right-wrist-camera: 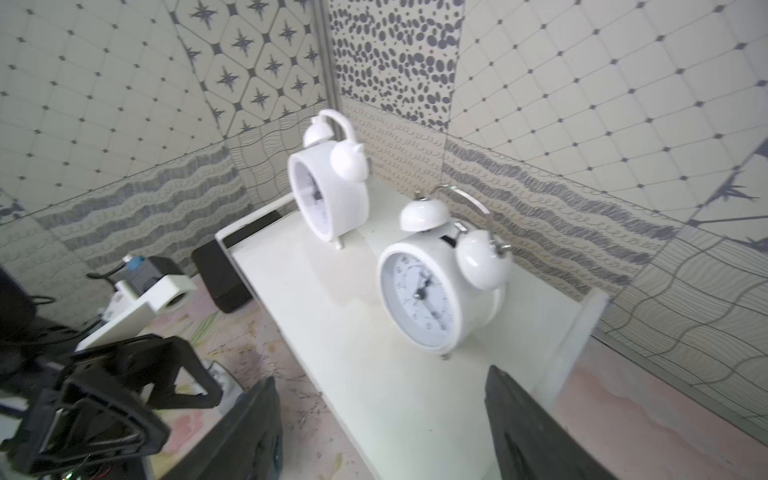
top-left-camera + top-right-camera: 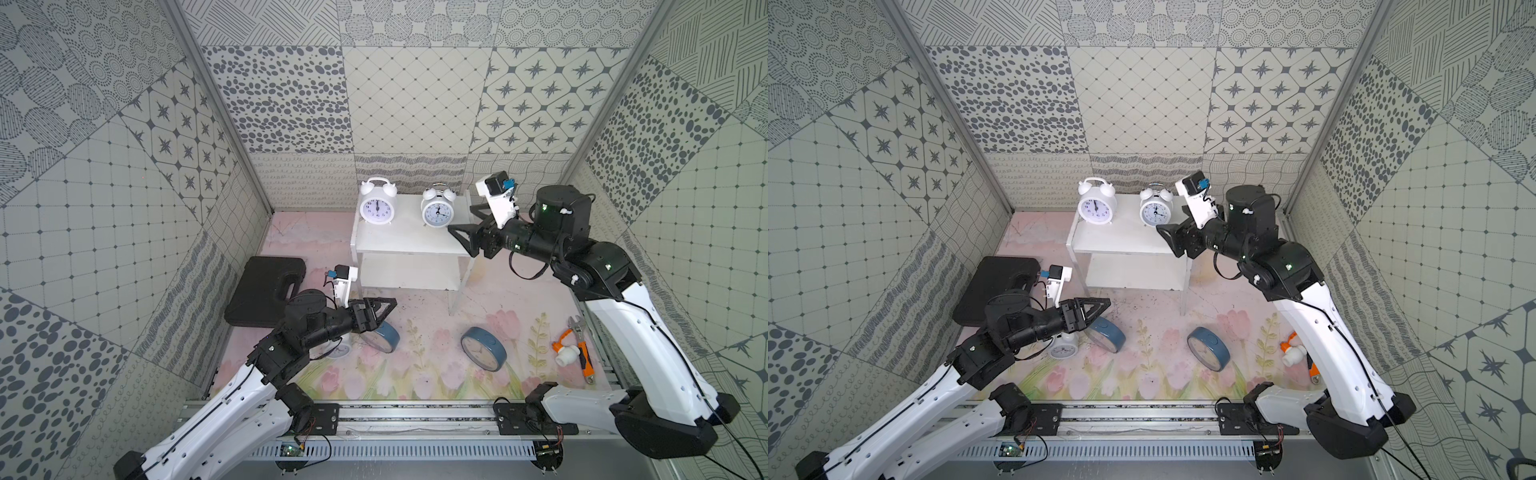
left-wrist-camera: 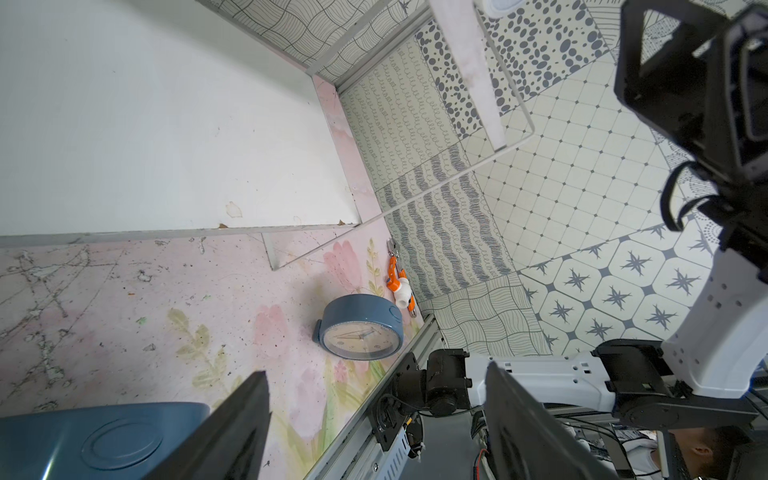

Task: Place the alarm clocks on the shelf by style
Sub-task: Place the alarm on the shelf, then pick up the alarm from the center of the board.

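Blue clock is awaiting pickup; left end effector is hovering above, apart, needing lowering; right end effector is gaping too

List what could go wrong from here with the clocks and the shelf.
The open right end effector sits close beside the nearest twin-bell clock on the shelf top tier; a careless move might topple it.
The left end effector hovers over a blue clock, with a white clock half hidden under that arm; descending may bump it.
The other blue clock seems to stand on edge; it could roll.
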`<state>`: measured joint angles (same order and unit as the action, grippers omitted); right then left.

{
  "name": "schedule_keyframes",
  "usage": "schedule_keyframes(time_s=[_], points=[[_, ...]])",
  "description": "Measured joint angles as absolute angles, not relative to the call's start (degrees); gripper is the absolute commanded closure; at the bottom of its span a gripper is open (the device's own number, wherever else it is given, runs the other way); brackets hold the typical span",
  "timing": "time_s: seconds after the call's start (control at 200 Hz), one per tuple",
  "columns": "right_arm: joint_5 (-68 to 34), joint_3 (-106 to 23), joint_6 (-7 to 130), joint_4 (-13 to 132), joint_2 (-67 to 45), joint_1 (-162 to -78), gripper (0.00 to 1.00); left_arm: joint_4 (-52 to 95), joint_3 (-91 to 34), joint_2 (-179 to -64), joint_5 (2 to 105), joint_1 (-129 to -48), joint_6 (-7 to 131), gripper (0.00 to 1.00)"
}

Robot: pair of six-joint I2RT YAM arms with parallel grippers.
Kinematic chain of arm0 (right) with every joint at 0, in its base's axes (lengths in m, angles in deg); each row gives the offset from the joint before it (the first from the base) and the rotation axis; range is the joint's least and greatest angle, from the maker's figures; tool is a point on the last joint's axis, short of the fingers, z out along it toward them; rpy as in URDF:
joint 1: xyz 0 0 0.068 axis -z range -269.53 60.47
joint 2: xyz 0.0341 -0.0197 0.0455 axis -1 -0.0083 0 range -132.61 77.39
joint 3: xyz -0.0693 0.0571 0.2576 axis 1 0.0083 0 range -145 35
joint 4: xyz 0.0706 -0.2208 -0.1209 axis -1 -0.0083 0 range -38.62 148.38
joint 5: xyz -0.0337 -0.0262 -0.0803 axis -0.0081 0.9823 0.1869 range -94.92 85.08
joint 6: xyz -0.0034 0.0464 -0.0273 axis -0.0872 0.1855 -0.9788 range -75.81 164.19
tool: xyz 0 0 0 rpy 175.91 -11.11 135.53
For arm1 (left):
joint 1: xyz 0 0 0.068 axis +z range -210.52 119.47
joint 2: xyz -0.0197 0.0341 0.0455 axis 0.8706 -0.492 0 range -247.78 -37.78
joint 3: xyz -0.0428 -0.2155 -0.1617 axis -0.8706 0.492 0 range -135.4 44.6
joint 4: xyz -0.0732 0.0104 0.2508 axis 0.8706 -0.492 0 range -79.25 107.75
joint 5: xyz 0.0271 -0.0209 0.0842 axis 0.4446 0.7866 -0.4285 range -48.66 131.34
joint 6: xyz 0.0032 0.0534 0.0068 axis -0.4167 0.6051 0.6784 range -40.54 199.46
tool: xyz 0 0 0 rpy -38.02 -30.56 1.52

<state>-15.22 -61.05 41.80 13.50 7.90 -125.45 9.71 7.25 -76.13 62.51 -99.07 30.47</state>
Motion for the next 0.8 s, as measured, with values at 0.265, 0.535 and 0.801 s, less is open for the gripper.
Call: schedule_keyframes(time_s=[0.265, 0.535, 0.801], points=[[-5.9, -42.1, 49.9, 13.8, 19.6, -143.8, 0.20, -0.3, 4.1, -73.9, 53.7, -99.1, 30.8, 0.21], [-3.1, -26.7, 59.0, 24.4, 18.8, -155.0, 0.24, -14.5, 2.5, -70.0, 40.5, -99.1, 26.6, 0.21], [-2.8, -24.9, 66.0, 36.2, 4.5, -161.9, 0.23, -26.8, 1.9, -67.7, 29.9, -99.1, 22.9, 0.16]])
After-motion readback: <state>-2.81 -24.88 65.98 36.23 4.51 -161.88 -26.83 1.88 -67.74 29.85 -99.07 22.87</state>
